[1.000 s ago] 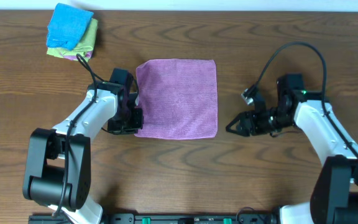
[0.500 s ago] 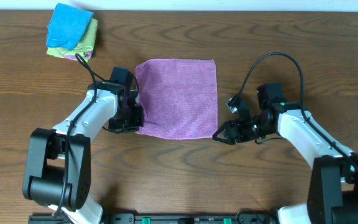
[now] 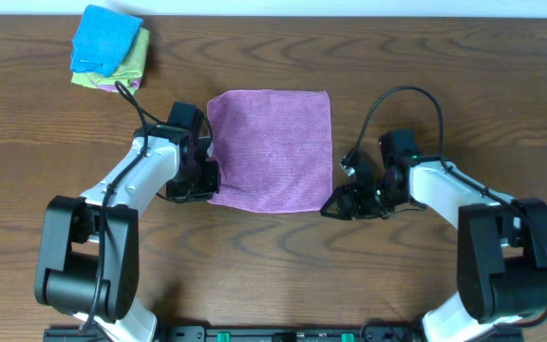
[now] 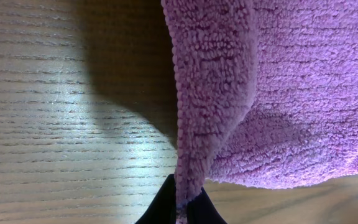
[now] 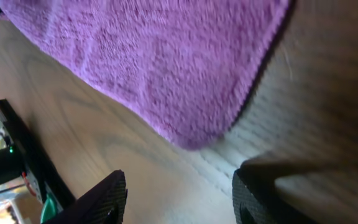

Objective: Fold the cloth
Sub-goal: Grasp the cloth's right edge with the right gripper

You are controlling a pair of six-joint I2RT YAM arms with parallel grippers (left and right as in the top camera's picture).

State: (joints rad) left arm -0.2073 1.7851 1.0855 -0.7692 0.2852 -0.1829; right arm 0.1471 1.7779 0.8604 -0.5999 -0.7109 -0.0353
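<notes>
The left gripper [image 4: 180, 206] pinched the cloth's [image 3: 272, 147] near-left edge, while the right gripper [image 5: 176, 196], fingers apart, reached low beside its near-right corner.

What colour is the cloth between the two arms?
The cloth is plain purple; the overhead view shows it best.

Bare table [image 3: 511, 85] open right of purple cloth [image 3: 271, 150] and along near edge between arms. Folded stack [image 3: 109, 47] far-left, well apart. Near-left corner blocked by clamped left gripper [image 3: 201, 183]; near-right crowded by spread right gripper [image 3: 331, 206].
</notes>
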